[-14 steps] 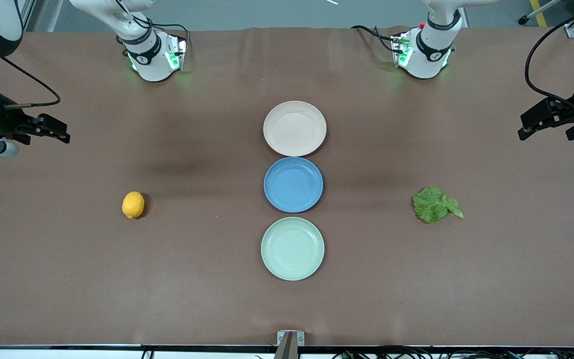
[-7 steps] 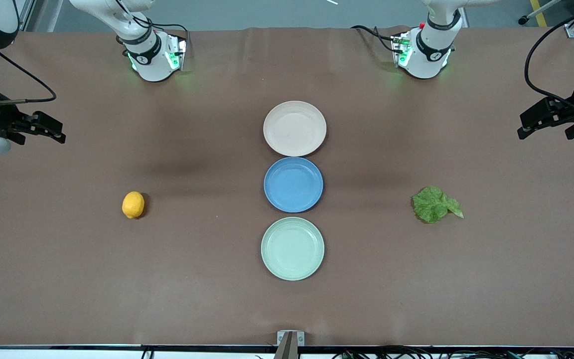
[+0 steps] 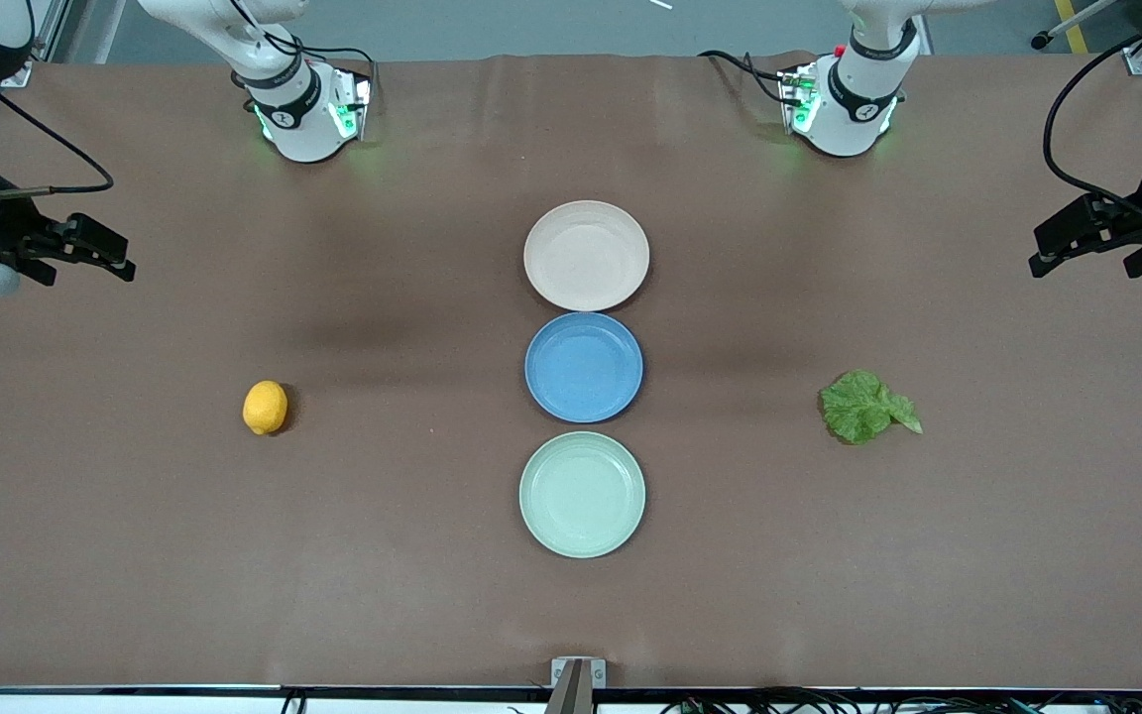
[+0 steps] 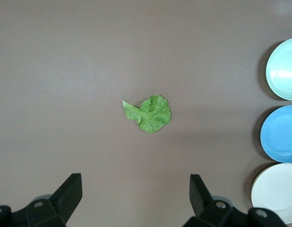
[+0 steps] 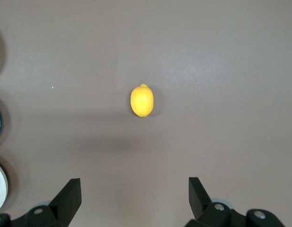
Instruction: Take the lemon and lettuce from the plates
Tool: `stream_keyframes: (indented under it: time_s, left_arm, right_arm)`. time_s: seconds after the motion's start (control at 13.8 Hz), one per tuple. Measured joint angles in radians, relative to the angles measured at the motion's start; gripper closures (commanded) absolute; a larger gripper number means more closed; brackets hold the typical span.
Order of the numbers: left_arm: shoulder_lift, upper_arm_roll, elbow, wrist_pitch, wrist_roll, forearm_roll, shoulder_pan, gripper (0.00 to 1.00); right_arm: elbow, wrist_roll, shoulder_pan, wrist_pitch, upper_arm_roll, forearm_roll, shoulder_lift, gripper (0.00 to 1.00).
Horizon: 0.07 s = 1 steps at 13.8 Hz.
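The lemon (image 3: 265, 407) lies on the bare table toward the right arm's end, and it shows in the right wrist view (image 5: 142, 100). The lettuce (image 3: 866, 407) lies flat on the table toward the left arm's end, and it shows in the left wrist view (image 4: 150, 113). The beige-pink plate (image 3: 586, 255) and the mint green plate (image 3: 582, 494) stand empty in the middle. My right gripper (image 3: 110, 254) (image 5: 134, 182) is open and empty, high over the table's edge. My left gripper (image 3: 1045, 248) (image 4: 135, 178) is open and empty at the other end.
An empty blue plate (image 3: 584, 367) sits between the two other plates, in one line with them. The two arm bases (image 3: 303, 109) (image 3: 844, 99) stand at the table's back edge. A small bracket (image 3: 577, 674) sits at the table's near edge.
My right gripper has shifted slightly at its end of the table. The left gripper, the lemon, the lettuce and the plates have not moved.
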Motion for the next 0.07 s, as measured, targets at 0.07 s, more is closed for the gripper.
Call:
stream_keyframes:
  time_s: [0.07]
  left_arm:
    - [0.000, 0.000, 0.000, 0.000, 0.000, 0.000, 0.000, 0.00]
  right_arm:
    - [0.000, 0.000, 0.000, 0.000, 0.000, 0.001, 0.000, 0.00]
